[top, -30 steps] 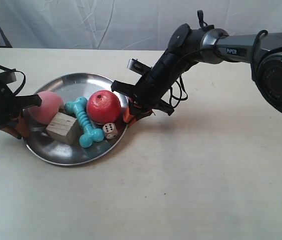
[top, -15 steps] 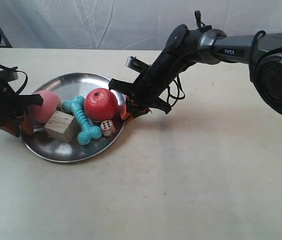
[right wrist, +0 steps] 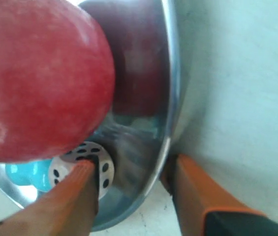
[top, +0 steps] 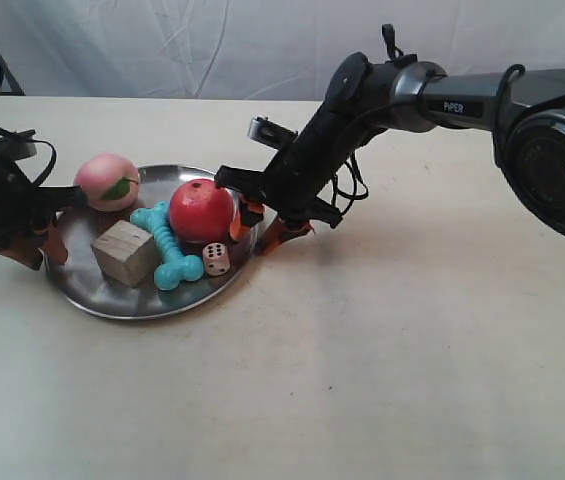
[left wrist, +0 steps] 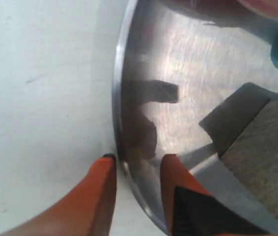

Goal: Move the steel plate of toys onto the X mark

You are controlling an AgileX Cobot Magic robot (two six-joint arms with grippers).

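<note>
Round shiny steel plate lay on the tabletop, left in the exterior view, its rim between the open fingers of our left gripper and right gripper. We judged uneven lifting could roll the pink peach-like ball, perched at the far rim, overboard.

"PIPER" — white lettering on right arm link.

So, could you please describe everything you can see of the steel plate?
The steel plate is a round, shallow dish of shiny grey metal with a raised rim, its surface mirroring the toys it carries. The left gripper and right gripper stand open around its rim at opposite edges, each with one orange finger inside and one outside.
</note>
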